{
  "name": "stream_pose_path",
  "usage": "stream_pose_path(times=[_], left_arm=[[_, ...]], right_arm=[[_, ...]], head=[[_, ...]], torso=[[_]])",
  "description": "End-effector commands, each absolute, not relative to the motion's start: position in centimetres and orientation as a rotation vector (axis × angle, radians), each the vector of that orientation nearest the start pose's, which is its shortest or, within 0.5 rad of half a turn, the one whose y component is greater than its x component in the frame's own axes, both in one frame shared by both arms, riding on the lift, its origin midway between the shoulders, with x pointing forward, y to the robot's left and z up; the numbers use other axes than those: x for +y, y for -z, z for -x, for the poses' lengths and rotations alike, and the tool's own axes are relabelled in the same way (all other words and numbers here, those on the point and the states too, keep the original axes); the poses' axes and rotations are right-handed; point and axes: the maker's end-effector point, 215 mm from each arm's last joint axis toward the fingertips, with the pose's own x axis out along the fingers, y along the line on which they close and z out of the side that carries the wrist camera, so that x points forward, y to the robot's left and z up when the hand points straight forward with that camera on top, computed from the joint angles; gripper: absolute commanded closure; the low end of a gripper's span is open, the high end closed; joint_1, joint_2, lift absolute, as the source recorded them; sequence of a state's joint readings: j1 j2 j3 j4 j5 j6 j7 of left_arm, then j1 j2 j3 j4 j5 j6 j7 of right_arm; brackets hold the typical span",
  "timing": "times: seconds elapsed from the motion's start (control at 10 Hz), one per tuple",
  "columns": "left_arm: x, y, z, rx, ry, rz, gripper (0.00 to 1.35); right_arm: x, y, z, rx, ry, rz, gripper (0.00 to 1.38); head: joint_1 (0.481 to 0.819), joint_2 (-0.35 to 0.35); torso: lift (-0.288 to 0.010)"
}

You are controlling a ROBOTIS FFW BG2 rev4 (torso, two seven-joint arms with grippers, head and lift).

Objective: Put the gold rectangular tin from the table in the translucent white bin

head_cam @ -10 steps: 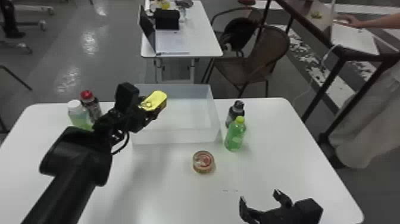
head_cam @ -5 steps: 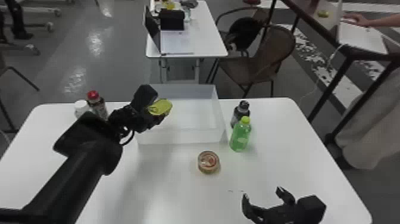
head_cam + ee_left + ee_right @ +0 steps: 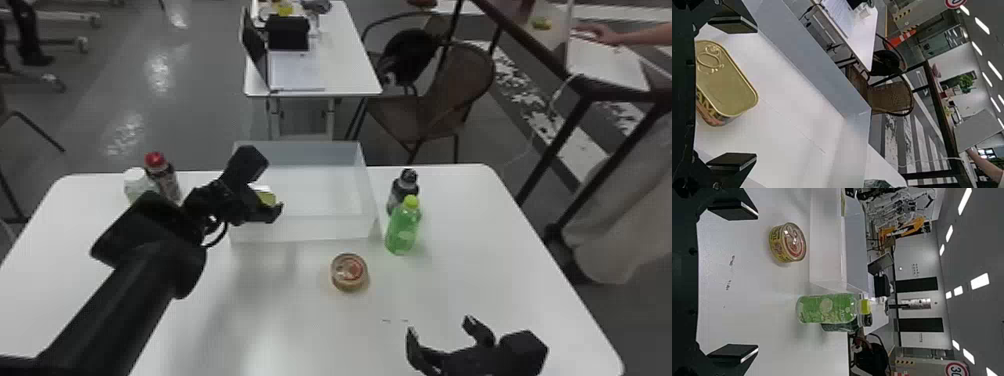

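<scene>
White bench (image 3: 450, 280), far side: translucent bin (image 3: 305, 227). Gold tin (image 3: 727, 86), loose between wide-set fingers of left end effector (image 3: 756, 93); release apparently underway, next a clear withdrawal. Near right: right end effector (image 3: 439, 326), wide.

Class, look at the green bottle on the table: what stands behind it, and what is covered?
A dark bottle stands behind the green bottle. In the head view its black cap and upper part show; its lower front is covered.

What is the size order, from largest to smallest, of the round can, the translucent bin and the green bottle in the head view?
1. translucent bin
2. green bottle
3. round can
</scene>
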State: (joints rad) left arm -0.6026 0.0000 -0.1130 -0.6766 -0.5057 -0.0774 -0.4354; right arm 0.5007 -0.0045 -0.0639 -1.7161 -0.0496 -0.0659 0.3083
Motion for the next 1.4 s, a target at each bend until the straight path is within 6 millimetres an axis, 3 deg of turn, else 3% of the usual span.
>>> stream_pose_path(times=[0.0, 0.1, 0.2, 0.5, 0.9, 1.3], left_arm=[[9.3, 44.0, -67.7, 0.270, 0.604, -0.452, 0.12], [9.9, 43.1, -66.5, 0.230, 0.568, -0.362, 0.12], [11.7, 42.6, -64.8, 0.199, 0.516, -0.304, 0.12], [19.5, 42.8, -57.9, 0.150, 0.347, -0.152, 0.12], [27.2, 46.4, -45.5, 0.130, 0.119, 0.045, 0.12], [30.4, 50.6, -37.5, 0.204, 0.043, 0.069, 0.12]], right_arm=[[-20.4, 49.1, -39.6, 0.284, -0.234, -0.064, 0.11], [-20.5, 49.1, -39.6, 0.284, -0.233, -0.063, 0.11], [-20.9, 49.0, -39.4, 0.283, -0.226, -0.058, 0.11], [-22.2, 48.5, -39.1, 0.278, -0.206, -0.038, 0.11], [-23.5, 48.5, -38.1, 0.292, -0.191, -0.015, 0.11], [-24.0, 49.0, -36.7, 0.319, -0.178, 0.011, 0.11]], head=[[0.695, -0.099], [0.695, -0.108], [0.695, -0.111], [0.695, -0.071], [0.695, 0.024], [0.695, 0.072]], torso=[[-0.029], [-0.029], [-0.029], [-0.029], [-0.029], [-0.029]])
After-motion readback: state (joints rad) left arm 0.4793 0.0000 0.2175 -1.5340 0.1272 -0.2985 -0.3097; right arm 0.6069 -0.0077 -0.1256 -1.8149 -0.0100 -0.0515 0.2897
